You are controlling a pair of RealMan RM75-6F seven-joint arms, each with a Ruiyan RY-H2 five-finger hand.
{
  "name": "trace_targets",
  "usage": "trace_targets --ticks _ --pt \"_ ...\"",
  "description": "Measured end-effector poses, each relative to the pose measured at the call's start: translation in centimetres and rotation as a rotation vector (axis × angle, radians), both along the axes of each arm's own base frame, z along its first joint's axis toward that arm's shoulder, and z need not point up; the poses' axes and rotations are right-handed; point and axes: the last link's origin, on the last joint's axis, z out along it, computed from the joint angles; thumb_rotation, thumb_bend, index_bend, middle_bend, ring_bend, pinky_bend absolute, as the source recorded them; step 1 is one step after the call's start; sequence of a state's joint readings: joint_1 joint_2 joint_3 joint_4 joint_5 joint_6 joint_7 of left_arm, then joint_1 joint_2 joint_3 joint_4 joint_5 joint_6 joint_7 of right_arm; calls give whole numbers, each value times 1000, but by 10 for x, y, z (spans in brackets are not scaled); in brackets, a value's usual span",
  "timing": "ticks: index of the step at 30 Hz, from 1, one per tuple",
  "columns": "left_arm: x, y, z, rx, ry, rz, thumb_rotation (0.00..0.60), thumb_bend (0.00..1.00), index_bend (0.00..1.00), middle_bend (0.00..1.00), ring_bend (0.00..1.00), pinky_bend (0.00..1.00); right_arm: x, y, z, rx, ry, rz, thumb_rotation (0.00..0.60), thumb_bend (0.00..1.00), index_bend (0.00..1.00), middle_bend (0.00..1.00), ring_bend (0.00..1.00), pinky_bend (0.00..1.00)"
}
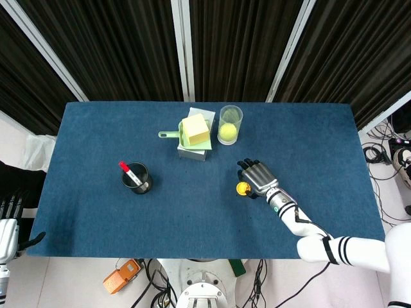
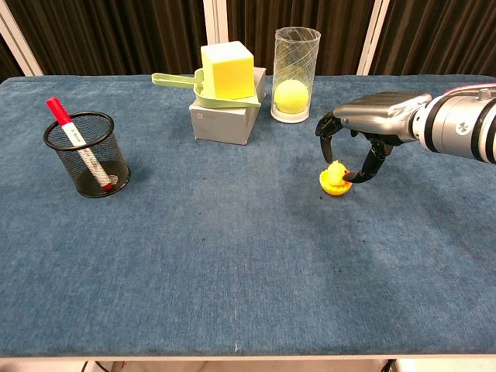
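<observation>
Your right hand (image 2: 346, 147) hangs over the duck (image 2: 335, 171), fingers curled down on both sides of it. A dark fingertip stands behind it to the left and the thumb sits just beside its right flank, but the pictures do not show whether they are pinching it or are only close. The duck sits upright on the little yellow cup (image 2: 332, 188), right of the middle of the table (image 2: 232, 271), a little nearer than the clear tube (image 2: 295, 62) with the ball (image 2: 289, 96) in it. To handle this well, I would spread the fingers evenly and keep the wrist level, moving straight up or down rather than sideways. The cup looks light, and a dragging fingertip would likely tip it or knock the duck off. You have open cloth to the near side and to the right. The far left is tighter: the tube stands there, and beyond it the grey box (image 2: 221, 120) carries the green scoop (image 2: 174, 79) and the yellow block (image 2: 228, 70). The mesh pot (image 2: 85, 159) with the red pen (image 2: 66, 124) is well apart on the left. Your left hand (image 1: 6, 231) hangs off the near left corner with its fingers apart, holding nothing.
</observation>
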State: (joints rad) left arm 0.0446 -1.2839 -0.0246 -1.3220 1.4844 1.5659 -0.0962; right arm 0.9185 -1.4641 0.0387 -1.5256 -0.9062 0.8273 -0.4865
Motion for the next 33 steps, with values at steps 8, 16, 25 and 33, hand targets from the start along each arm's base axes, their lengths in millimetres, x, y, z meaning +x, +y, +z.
trace_targets --ticks 8,16,25,33 --pt "0 0 1 3 2 -2 600 12 47 0 0 0 2 4 6 4 -7 4 600 448 243 196 124 247" --pt "1 5 1 1 -2 -12 600 12 46 0 0 0 -16 9 58 -167 -59 -19 600 442 146 187 104 241" --pt "8 16 -1 2 -9 -38 600 12 47 0 0 0 -91 78 147 -510 -165 -126 600 283 0 61 0 108" --pt "16 21 -1 0 -7 -57 600 12 47 0 0 0 -139 166 179 -586 -244 -230 600 283 0 58 0 82"
